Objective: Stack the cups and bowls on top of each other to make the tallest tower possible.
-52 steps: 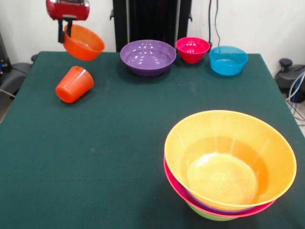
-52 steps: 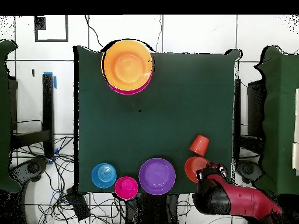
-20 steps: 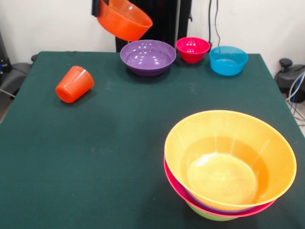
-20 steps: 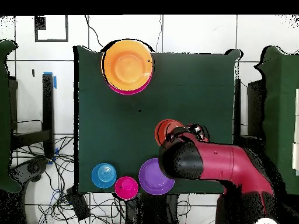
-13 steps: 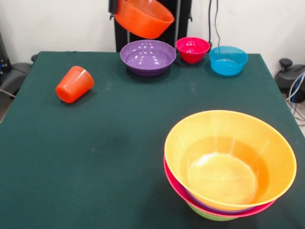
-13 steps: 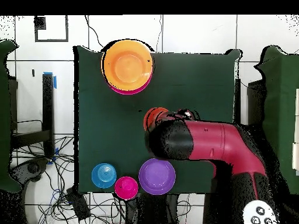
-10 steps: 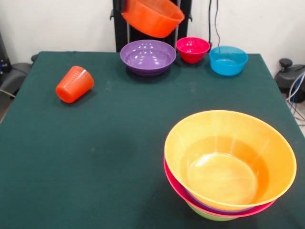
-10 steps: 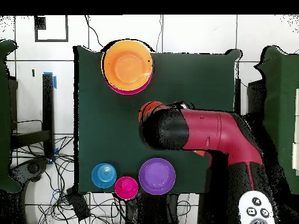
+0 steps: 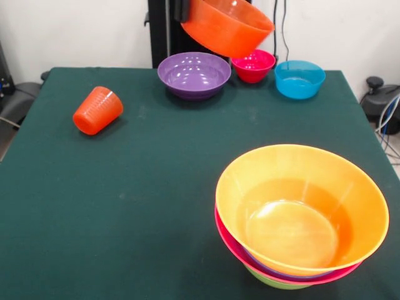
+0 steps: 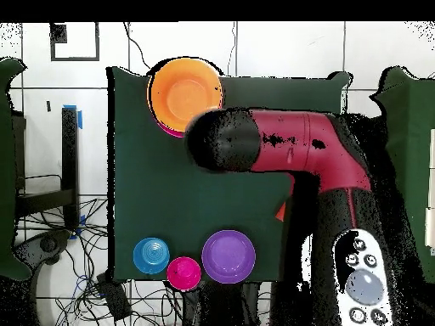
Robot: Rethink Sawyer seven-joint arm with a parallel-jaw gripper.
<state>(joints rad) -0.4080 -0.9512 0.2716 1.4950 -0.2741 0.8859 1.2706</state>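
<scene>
A dark green felt-like table (image 9: pixel 156 187) stands in the white-walled room. Left to right: ribbed orange-red tumbler (image 9: pixel 97 110) on its side; glossy purple bowl (image 9: pixel 194 74); small orange bowl (image 9: pixel 228 26) aloft, tilted; gripper mostly hidden, closed on this bowl's rim. Tower (image 9: pixel 300 215) at near right edge; centre open.

Light is bright and even, coming from above. Small white glints sit inside the purple bowl (image 9: pixel 194 74), and the same specks dot the magenta-red bowl (image 9: pixel 255 64) just beside it. Soft, short shadows hug the table (image 9: pixel 125 187) under the purple bowl and under the tumbler (image 9: pixel 97 110) to its left. The large orange bowl (image 9: pixel 301 209), nearest the camera, glows with a pale sheen on its floor. The raised small orange bowl (image 9: pixel 227 25) looks slightly smeared. From overhead, the arm (image 10: pixel 280 157) appears grainy.
</scene>
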